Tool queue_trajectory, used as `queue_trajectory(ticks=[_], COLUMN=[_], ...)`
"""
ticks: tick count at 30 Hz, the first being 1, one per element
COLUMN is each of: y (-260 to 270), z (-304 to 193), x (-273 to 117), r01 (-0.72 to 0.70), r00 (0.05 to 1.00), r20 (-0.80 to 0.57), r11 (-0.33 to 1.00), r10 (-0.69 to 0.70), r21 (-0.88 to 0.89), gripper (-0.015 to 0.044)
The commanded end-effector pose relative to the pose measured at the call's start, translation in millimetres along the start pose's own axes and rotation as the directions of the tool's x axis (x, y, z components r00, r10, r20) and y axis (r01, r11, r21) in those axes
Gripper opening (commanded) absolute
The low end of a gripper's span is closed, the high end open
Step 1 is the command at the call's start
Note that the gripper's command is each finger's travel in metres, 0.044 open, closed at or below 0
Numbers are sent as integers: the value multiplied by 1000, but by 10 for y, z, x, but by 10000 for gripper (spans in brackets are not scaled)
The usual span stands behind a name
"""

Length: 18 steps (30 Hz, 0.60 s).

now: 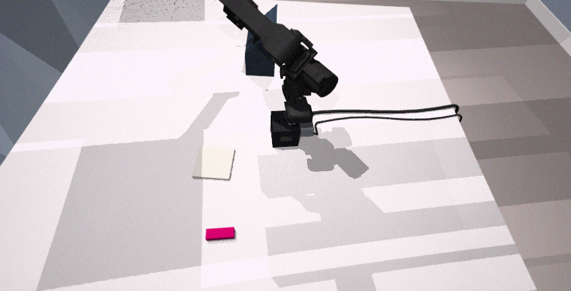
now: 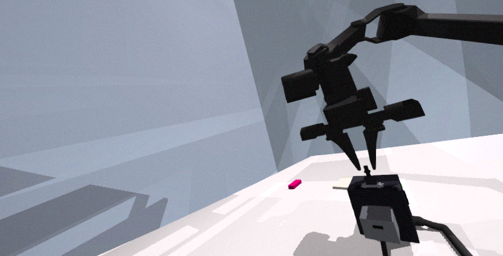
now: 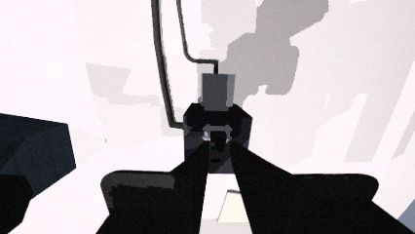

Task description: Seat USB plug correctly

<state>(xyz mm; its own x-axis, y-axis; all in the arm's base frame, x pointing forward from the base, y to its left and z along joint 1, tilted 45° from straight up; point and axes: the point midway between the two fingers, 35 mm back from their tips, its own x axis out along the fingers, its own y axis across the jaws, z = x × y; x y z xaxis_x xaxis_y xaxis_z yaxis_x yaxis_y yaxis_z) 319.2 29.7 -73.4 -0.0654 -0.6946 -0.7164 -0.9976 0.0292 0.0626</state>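
The black power cube (image 1: 279, 129) (image 2: 384, 198) (image 3: 193, 148) stands on the table. The small dark USB plug (image 2: 367, 173) (image 3: 217, 139) stands upright in the socket on its top, with pale metal showing around its base. Its way round and exact depth cannot be told. My gripper (image 2: 366, 168) (image 3: 219, 145) points down over the cube, with its fingertips a little apart on either side of the plug's upper end. A narrow gap shows between plug and fingers in the exterior view, so the gripper is open. In the top view the arm hides the plug.
A grey block (image 1: 306, 128) (image 2: 379, 214) (image 3: 217, 91) with a cable is on the cube's side. Two black cables (image 1: 384, 111) run to the table's right edge. A dark blue wedge-shaped object (image 1: 259, 63) (image 3: 39, 151) stands behind. A cream tile (image 1: 216, 162) and a pink block (image 1: 219, 233) (image 2: 294, 184) lie on the table.
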Motion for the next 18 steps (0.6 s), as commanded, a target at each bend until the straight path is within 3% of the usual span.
queue_trajectory(ticks=[1, 18], y=[2, 0], z=[1, 2], x=[0, -110], r01=[-1, 0], r00=[1000, 1000], r20=[0, 0], r11=[1000, 1000], r10=[1, 0], r21=[0, 0], gripper=[95, 95])
